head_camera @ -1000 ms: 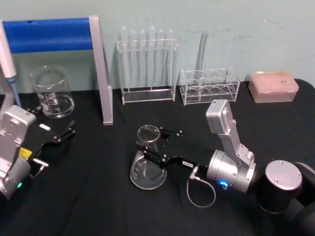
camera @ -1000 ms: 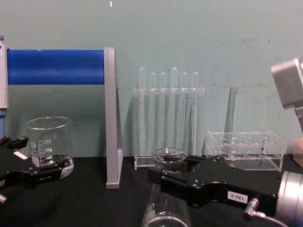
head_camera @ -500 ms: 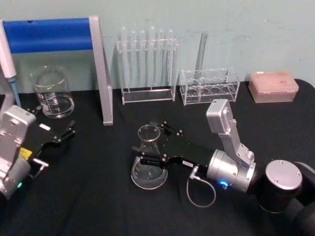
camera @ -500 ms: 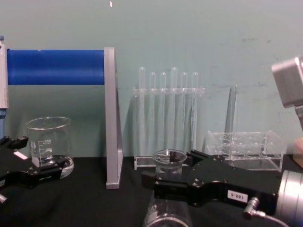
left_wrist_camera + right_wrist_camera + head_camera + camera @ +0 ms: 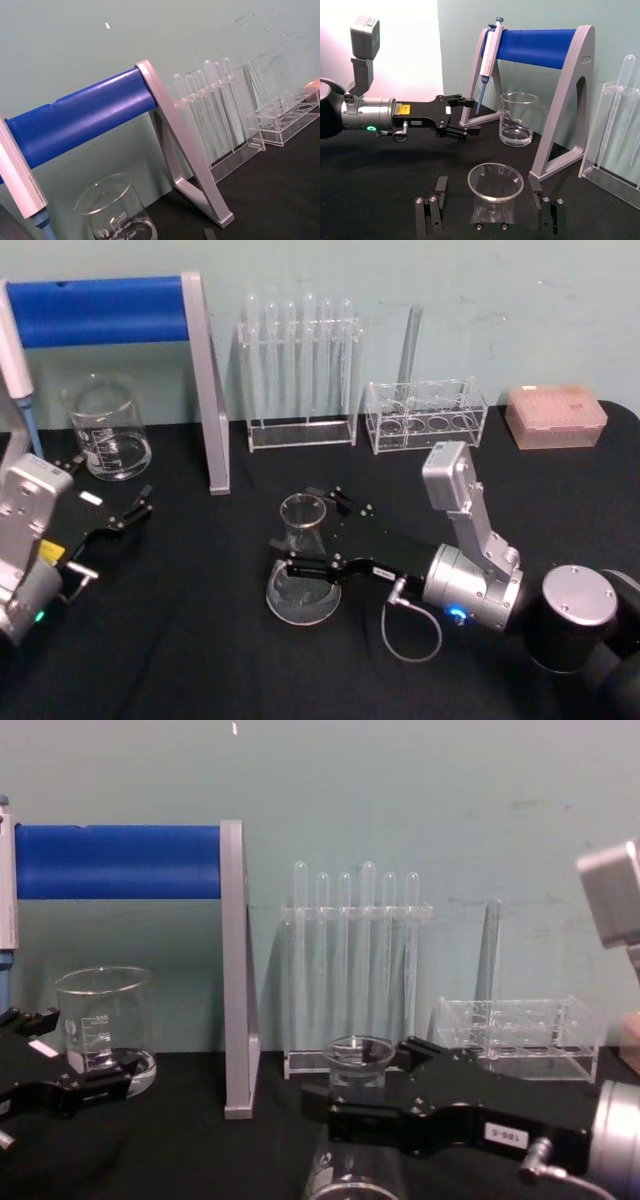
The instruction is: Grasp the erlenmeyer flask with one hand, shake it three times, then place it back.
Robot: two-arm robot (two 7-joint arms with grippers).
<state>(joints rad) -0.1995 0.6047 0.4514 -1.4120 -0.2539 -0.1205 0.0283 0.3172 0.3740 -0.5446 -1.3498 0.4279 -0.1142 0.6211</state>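
Note:
The erlenmeyer flask [image 5: 300,565] stands upright on the black table, its clear neck and flared rim pointing up. My right gripper [image 5: 297,528], the black boxy hand with a white label, is open. One jaw lies on each side of the flask's neck, with a visible gap to the glass. In the right wrist view the flask [image 5: 495,186] sits between the two spread fingers [image 5: 439,192]. The chest view shows the flask's rim [image 5: 358,1058] just above the right gripper [image 5: 365,1082]. My left gripper [image 5: 133,510] rests open at the left, near the beaker.
A glass beaker [image 5: 105,430] stands at the back left under a pipette stand with a blue bar [image 5: 100,310]. A rack of test tubes [image 5: 300,370], a lower clear rack [image 5: 425,415] and a pink tip box [image 5: 555,415] line the back edge.
A second ago the right gripper was only partly open around the flask's neck. The jaws have since opened and spread wider, and the flask still stands upright on the table. The left arm has not moved.

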